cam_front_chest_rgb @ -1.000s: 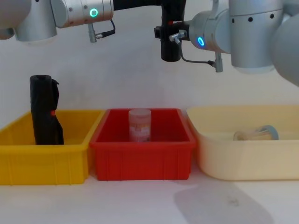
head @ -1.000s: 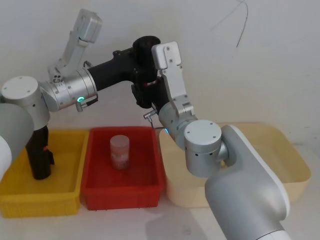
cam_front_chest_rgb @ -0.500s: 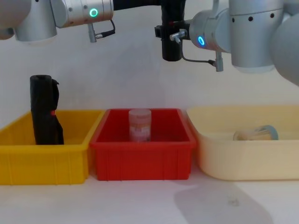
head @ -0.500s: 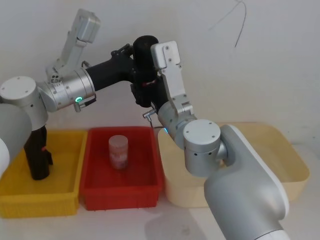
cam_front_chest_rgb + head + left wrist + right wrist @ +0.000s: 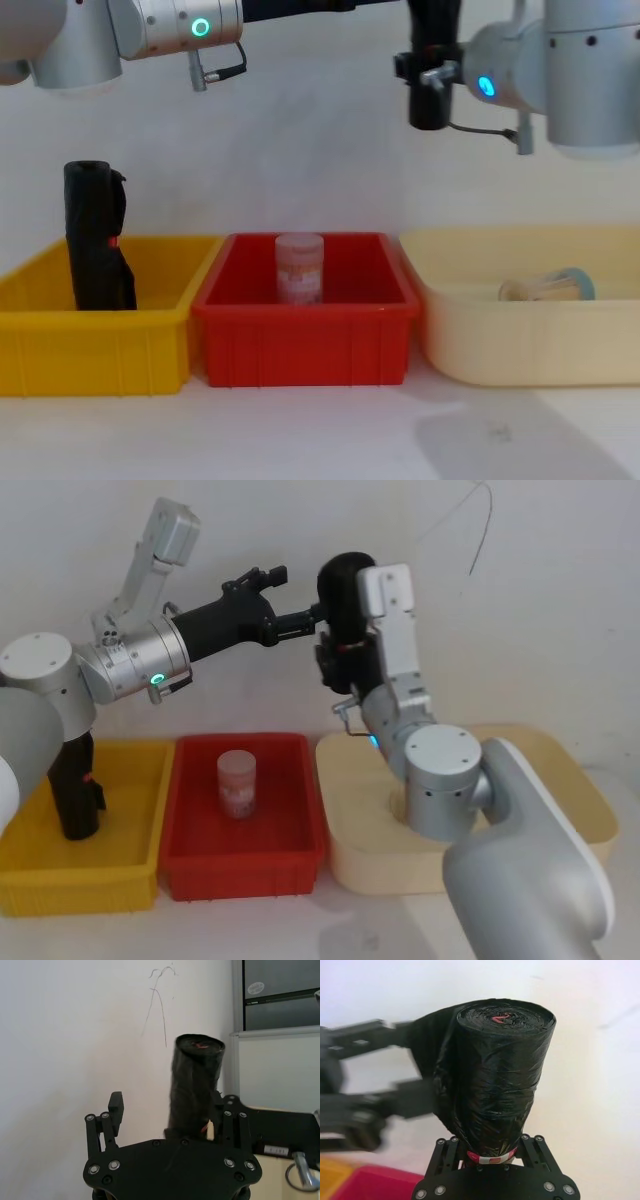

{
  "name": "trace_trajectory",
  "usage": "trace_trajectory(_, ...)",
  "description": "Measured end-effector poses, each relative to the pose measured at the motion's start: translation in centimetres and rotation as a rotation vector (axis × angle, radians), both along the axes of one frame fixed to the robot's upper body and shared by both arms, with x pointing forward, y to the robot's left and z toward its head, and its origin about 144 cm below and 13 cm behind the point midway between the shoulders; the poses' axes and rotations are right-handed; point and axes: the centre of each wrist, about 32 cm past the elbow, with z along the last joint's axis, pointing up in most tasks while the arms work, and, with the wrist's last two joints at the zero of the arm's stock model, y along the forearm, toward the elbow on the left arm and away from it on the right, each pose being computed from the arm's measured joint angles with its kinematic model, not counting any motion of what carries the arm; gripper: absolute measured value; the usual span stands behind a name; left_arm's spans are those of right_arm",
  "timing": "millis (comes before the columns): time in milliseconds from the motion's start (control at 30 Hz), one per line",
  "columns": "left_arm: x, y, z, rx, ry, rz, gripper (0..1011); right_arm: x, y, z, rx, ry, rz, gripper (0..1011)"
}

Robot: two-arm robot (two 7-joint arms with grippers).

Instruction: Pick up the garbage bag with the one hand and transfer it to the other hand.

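Tabletop (image 5: 300,440): three bins are carried side by side, a yellow bin (image 5: 60,340) on the robot's left, a red bin (image 5: 300,345) in the middle, a cream bin (image 5: 520,340) on the right.
Right arm: since half a second ago it has been swung to the robot's right, over the seam of the red and cream bins, with the roll carried along.
Left arm: it has been left where it was, reaching across above the red bin, green ring lit.
Garbage bag (image 5: 343,590): it is held upright in the air, well above the bins, gripped around its middle, where the red-and-white label sits.
Right claw (image 5: 492,1157): it is closed on the garbage bag, the blue ring lit behind it.
Left claw (image 5: 290,602): its fingers are spread wide with nothing between them; one fingertip lies just beside the roll, and contact cannot be told.
Meaning for the task: the hand-over is judged done, since the roll now rides with the right arm alone.
Count, black rolls: two, one held, a second roll (image 5: 92,235) standing in the yellow bin.
Count, tubs: two, a pink tub (image 5: 299,267) upright in the red bin, a blue-rimmed tub (image 5: 552,287) on its side in the cream bin.
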Motion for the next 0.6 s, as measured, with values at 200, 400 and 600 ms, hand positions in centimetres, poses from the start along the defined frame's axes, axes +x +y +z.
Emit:
trace_trajectory(200,0.0,0.0,0.0,0.0,0.0,0.0,1001,-0.4,-1.7,-0.5,0.002,0.035,-0.072,499)
trace_trajectory(400,0.0,0.0,0.0,0.0,0.0,0.0,1001,-0.8,-3.7,-1.3,-0.011,0.096,-0.15,499)
trace_trajectory(600,0.0,0.0,0.0,0.0,0.0,0.0,1001,-1.1,-5.5,-2.0,-0.03,0.149,-0.21,596)
